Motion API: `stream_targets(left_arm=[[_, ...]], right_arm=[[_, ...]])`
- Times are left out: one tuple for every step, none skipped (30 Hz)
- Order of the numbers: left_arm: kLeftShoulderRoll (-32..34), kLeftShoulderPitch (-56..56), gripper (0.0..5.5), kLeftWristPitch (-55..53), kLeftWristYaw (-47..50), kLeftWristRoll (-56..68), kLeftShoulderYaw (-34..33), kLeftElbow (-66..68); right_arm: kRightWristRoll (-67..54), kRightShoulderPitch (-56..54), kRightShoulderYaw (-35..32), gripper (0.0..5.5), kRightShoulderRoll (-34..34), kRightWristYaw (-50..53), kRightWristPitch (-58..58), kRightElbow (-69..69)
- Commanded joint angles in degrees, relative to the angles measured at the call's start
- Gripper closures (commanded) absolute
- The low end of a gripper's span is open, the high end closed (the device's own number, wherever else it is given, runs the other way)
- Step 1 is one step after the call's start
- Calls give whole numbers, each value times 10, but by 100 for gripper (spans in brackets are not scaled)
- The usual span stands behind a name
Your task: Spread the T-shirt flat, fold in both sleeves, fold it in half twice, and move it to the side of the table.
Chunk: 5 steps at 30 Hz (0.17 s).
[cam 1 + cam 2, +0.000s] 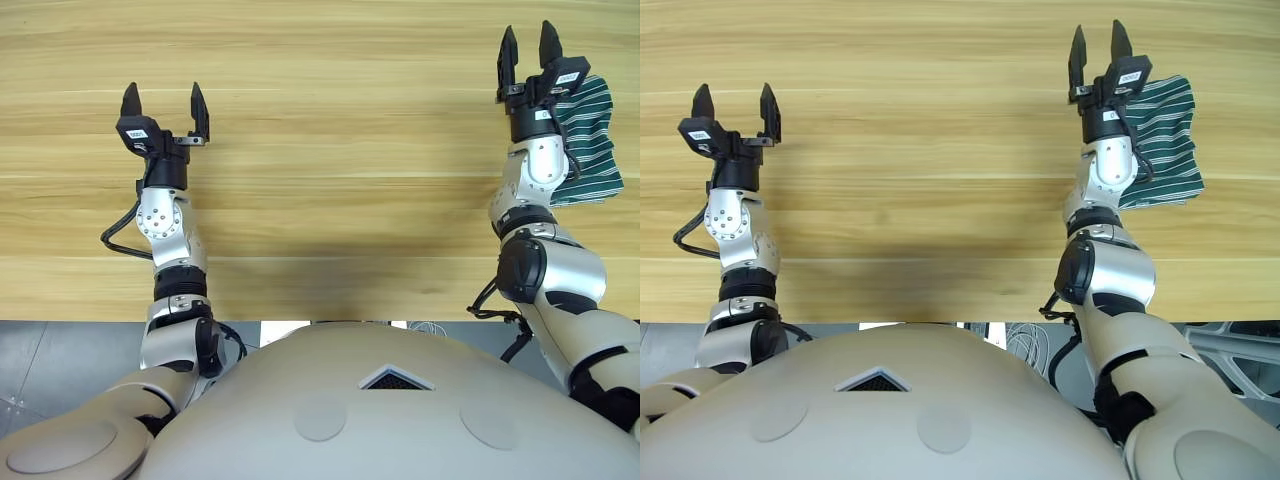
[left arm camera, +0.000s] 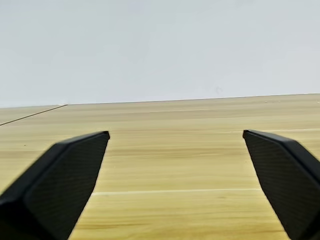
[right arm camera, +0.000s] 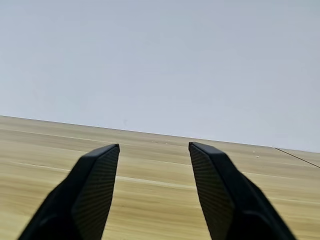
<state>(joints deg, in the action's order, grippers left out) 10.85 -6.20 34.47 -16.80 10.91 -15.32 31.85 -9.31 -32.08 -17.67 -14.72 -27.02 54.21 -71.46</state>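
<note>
Over at 5 o'clock from the right gripper [image 1: 1098, 40] sits the folded T-shirt [image 1: 1170, 130], just beside that arm; left gripper [image 1: 735, 100] well apart; both spread open, empty.

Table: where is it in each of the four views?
Left eye view: table fills the upper part.
Right eye view: the same.
Left wrist view: beyond the left gripper, reaching the wall.
Right wrist view: beyond the right gripper, likewise.
Shared landmark: striped T-shirt beside the right gripper, both eye views.
</note>
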Motion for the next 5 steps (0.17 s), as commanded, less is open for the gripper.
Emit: stream_targets(left_arm=[[1,-21,68,10,9,-6,3,22],[2,-24,68,13,9,-6,3,28],[3,-28,68,15,9,-6,2,31],[5,-31,68,16,10,-5,1,32],[6,-34,68,18,10,-5,0,34]], right_arm=[[-7,-19,-1,292,11,-14,-8,1],[-7,-21,-1,292,12,-16,-8,1],[-9,-23,-3,292,13,-18,-7,2],[-10,-26,-4,292,14,-19,-6,3],[-10,-29,-5,292,15,-20,-7,3]])
